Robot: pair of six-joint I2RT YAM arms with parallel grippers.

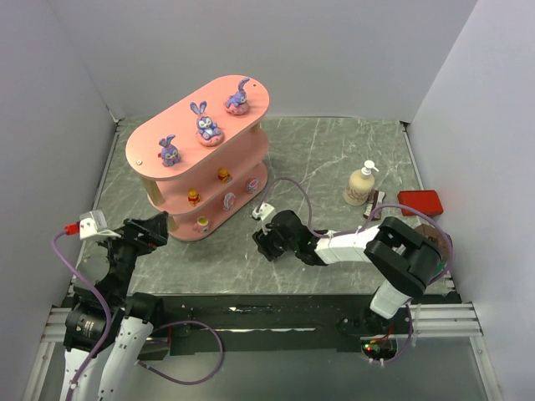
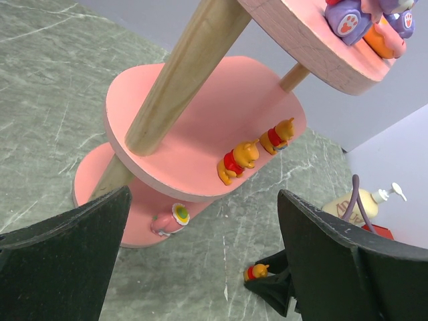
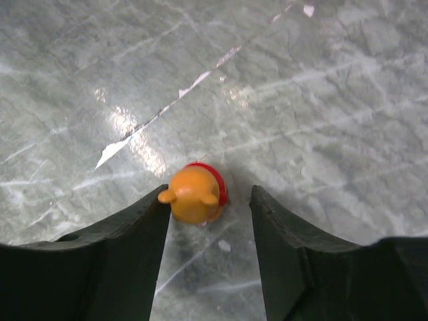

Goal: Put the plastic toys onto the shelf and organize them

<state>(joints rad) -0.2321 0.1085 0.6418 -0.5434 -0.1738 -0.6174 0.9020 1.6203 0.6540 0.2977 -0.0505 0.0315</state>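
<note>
My left pincer (image 1: 150,227) (image 2: 204,197) hangs over the tabletop (image 1: 334,150) at the near left, just beside the near-left end of the shelf (image 1: 261,98) (image 2: 200,107). Its jaws are spread wide and there is nothing between them.

The shelf stands at the far left, running from near left to far right. On its top board, three purple bunnies (image 1: 206,124) sit in a row, spaced apart. On the middle board my left wrist view shows two orange bears (image 2: 237,160) in red shirts, side by side near the edge. On the bottom board there are pink-and-white toys (image 1: 227,200) (image 2: 170,219) along the front edge.

Right of the shelf's near end, my right pincer (image 1: 267,242) (image 3: 208,190) is low over the tabletop, jaws parted around one more orange toy (image 3: 194,194) (image 2: 256,271). It stands upright on the tabletop, well apart from the shelf. My left finger (image 3: 134,241) is at the toy's ear, touching it or very nearly. The right finger (image 3: 287,234) shows a clear gap, so I straddle the toy without gripping it.

Farther right, near the far right edge, a cream pump bottle (image 1: 361,184) stands upright, with a flat red box (image 1: 420,203) just to its right.
</note>
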